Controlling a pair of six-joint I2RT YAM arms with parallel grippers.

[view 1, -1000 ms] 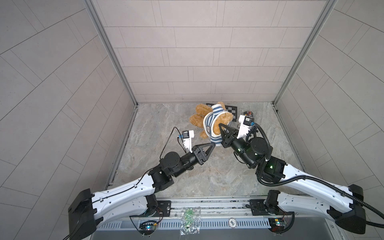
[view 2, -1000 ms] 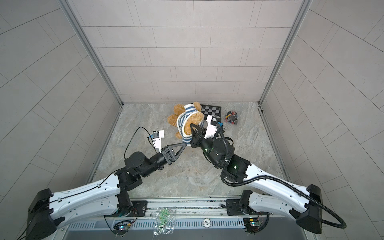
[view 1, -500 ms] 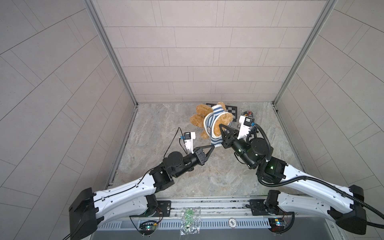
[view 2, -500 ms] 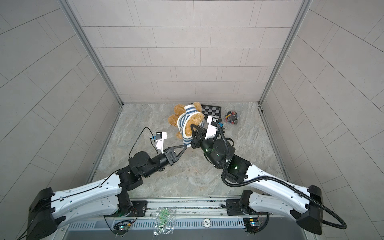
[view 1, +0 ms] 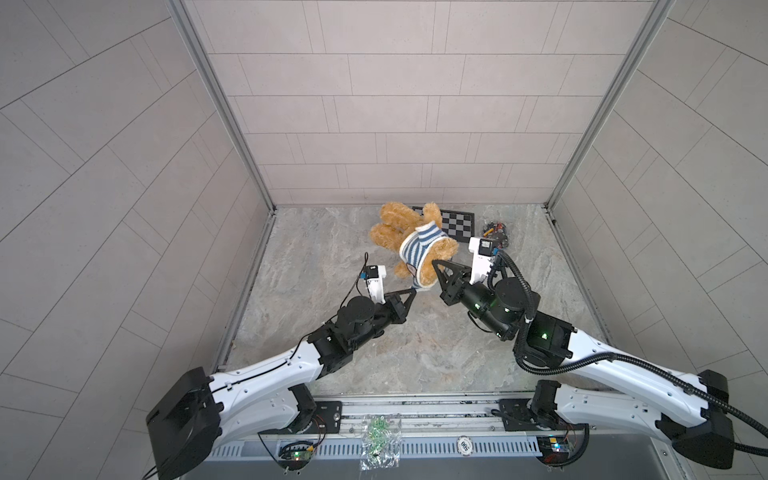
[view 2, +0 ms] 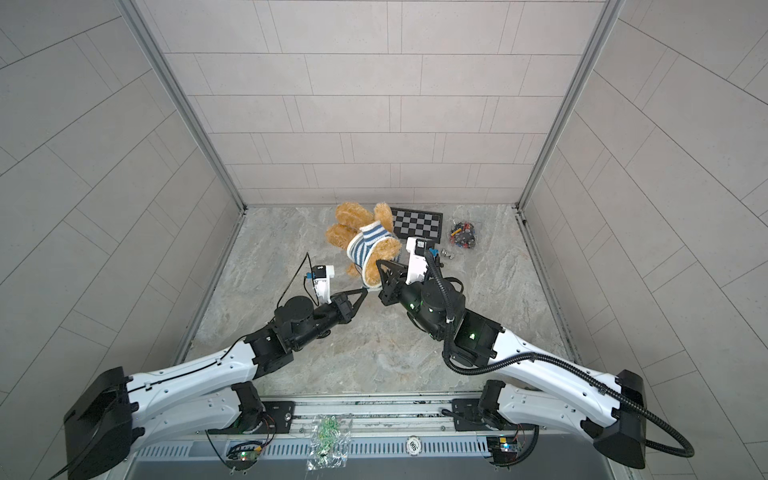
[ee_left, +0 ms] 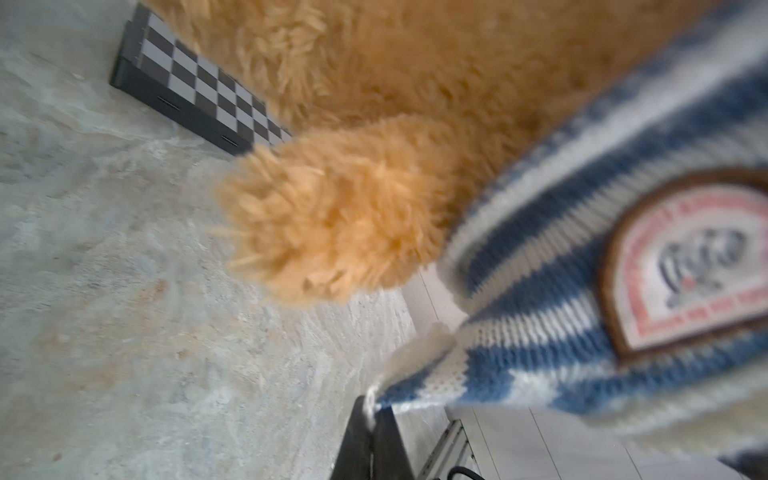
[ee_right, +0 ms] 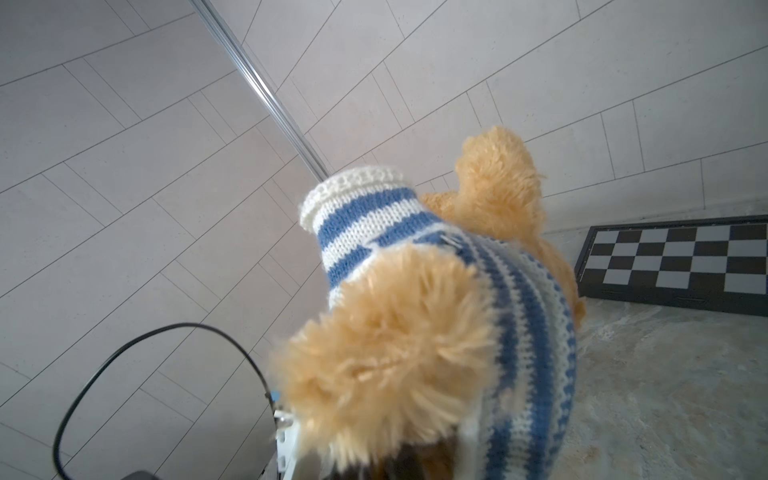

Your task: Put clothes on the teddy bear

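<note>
The golden-brown teddy bear (view 1: 395, 226) (view 2: 351, 222) hangs tilted above the back of the floor, with the blue-and-white striped sweater (view 1: 419, 253) (view 2: 368, 251) pulled partway over it. In the left wrist view a furry paw (ee_left: 332, 232) sticks out beside the sweater (ee_left: 561, 299) and its badge (ee_left: 685, 266). My left gripper (view 1: 412, 291) (ee_left: 370, 409) is shut on a corner of the sweater's hem. My right gripper (view 1: 435, 264) (view 2: 379, 264) is shut at the hem's other side. In its wrist view, fur (ee_right: 386, 353) hides the fingertips beside the sweater (ee_right: 532, 332).
A small chessboard (view 1: 457, 222) (ee_right: 673, 262) lies at the back wall behind the bear. A bag of small coloured parts (view 1: 494, 230) sits to its right. Tiled walls close in three sides, and a clear packet (view 1: 378, 440) lies on the front rail.
My left gripper, already shut on the sweater's hem a second ago, has moved a little left with it. The right gripper has moved a little towards the front and left, and the bear has shifted left.
</note>
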